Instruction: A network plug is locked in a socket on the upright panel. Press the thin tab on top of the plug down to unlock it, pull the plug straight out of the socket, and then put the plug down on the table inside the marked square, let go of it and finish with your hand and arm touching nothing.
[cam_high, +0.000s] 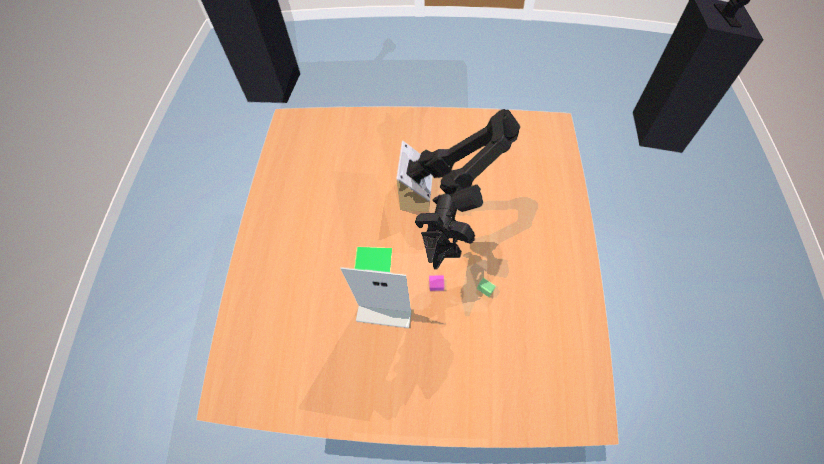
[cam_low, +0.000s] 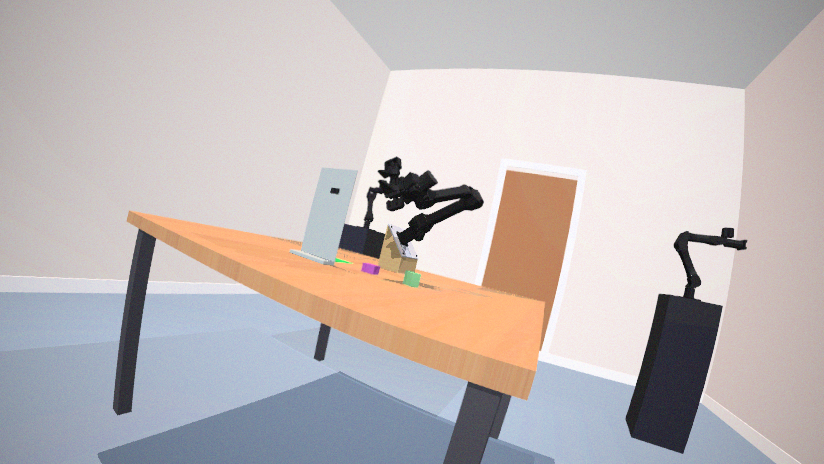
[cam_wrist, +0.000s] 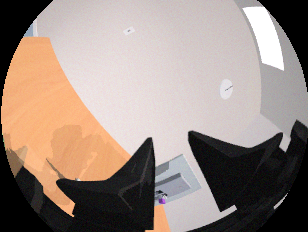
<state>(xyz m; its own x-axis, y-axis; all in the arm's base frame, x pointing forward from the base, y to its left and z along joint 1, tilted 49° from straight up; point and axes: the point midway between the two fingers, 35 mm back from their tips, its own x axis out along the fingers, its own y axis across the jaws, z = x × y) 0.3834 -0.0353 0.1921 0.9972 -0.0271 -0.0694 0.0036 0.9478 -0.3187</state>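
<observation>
The upright panel (cam_high: 377, 296) (cam_low: 324, 221) (cam_wrist: 190, 168) stands on its foot and shows its back in the top and exterior views. In the wrist view a grey socket housing (cam_wrist: 176, 183) is on its front. A small dark and purple part, seemingly the plug (cam_wrist: 162, 200), shows at the housing's lower edge; its tab is too small to tell. The green marked square (cam_high: 373, 258) (cam_low: 343, 261) lies on the table behind the panel. My gripper (cam_high: 442, 257) (cam_low: 381, 178) (cam_wrist: 170, 138) is partly open and empty. It hangs above the table, apart from the panel.
A magenta block (cam_high: 436, 282) (cam_low: 370, 268) lies beside the panel, with a green block (cam_high: 487, 287) (cam_low: 411, 278) farther right. The arm's wedge-shaped mount (cam_high: 412, 203) (cam_low: 391, 255) stands behind the marked square. Dark pedestals (cam_high: 259, 63) (cam_high: 683, 92) stand off the table.
</observation>
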